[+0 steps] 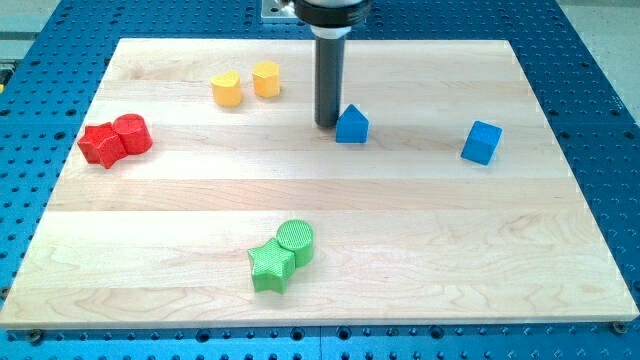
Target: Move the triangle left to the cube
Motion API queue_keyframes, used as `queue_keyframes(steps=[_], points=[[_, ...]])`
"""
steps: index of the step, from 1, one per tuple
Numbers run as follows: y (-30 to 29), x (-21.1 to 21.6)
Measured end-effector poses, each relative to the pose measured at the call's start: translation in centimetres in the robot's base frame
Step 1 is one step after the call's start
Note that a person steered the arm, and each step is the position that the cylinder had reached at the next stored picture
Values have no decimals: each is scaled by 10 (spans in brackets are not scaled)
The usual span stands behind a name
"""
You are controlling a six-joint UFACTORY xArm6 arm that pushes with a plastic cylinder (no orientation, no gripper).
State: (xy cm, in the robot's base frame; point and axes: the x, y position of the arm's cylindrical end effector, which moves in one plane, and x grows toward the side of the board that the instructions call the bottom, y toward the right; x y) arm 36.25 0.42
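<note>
A blue triangle block [351, 125] sits on the wooden board [330, 260] a little above centre. A blue cube [482, 142] lies to its right, well apart from it. My tip [327, 123] rests on the board just left of the triangle, close to or touching its left side. The dark rod comes down from the view's top.
A yellow heart [227, 89] and a yellow hexagon [266, 78] lie at the upper left. A red star [101, 145] and a red cylinder [132, 133] sit by the left edge. A green star [271, 267] and a green cylinder [295, 241] lie near the bottom.
</note>
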Motion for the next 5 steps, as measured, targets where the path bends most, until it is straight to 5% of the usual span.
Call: queue_keyframes(steps=[2,4,5], points=[[144,23],[147,10],[233,-12]])
